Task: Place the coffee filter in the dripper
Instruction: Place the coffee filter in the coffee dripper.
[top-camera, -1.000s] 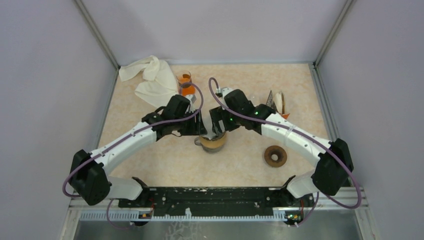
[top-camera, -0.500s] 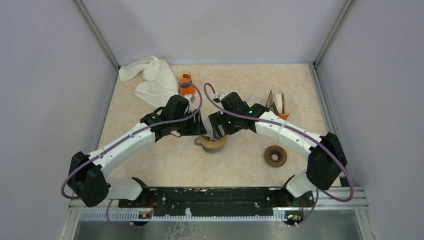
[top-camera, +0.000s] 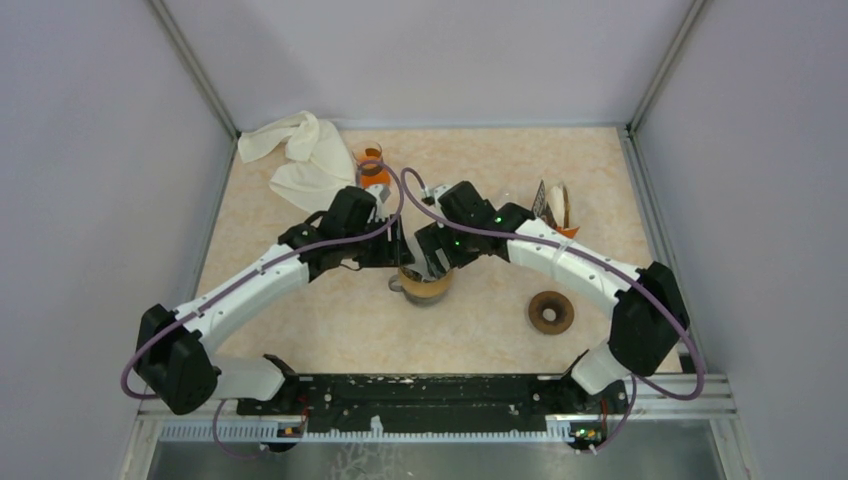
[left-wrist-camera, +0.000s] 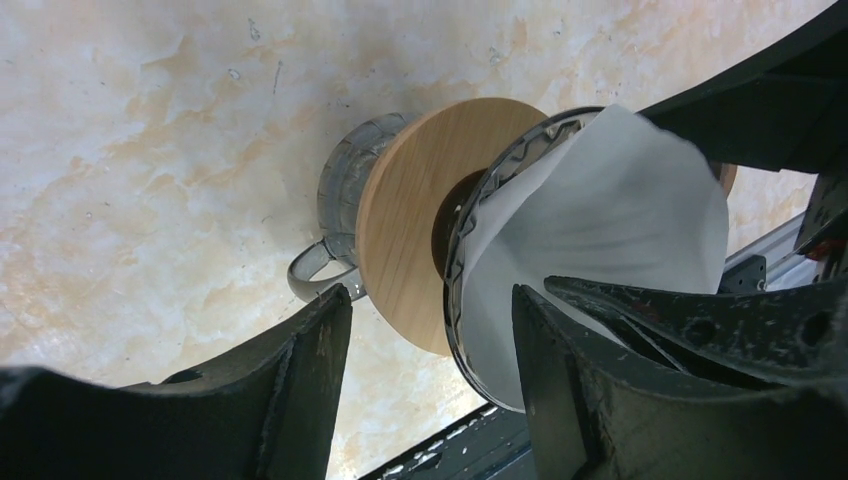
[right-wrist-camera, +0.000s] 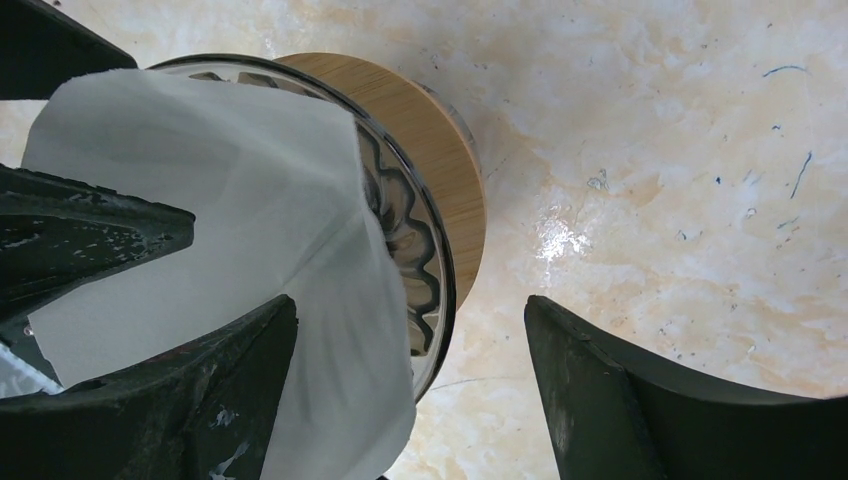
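A glass dripper (top-camera: 425, 286) with a wooden collar (left-wrist-camera: 410, 215) stands mid-table. The white paper coffee filter (left-wrist-camera: 610, 205) sits opened in its mouth, one edge hanging over the rim in the right wrist view (right-wrist-camera: 230, 200). My left gripper (top-camera: 398, 256) and right gripper (top-camera: 434, 258) meet above the dripper. Both are open. In the left wrist view the left gripper (left-wrist-camera: 430, 390) straddles the dripper's rim with one finger against the filter. In the right wrist view the right gripper (right-wrist-camera: 410, 395) has one finger on the filter and the other outside the dripper (right-wrist-camera: 420, 210).
A crumpled white cloth (top-camera: 300, 155) lies at the back left. An orange-filled glass (top-camera: 371, 163) stands behind the left gripper. A small stand (top-camera: 555, 205) is at the back right. A brown ring (top-camera: 550, 311) lies right of the dripper.
The right arm has shifted slightly left, its wrist closer over the dripper. The left arm has barely moved. The filter stays in the dripper.
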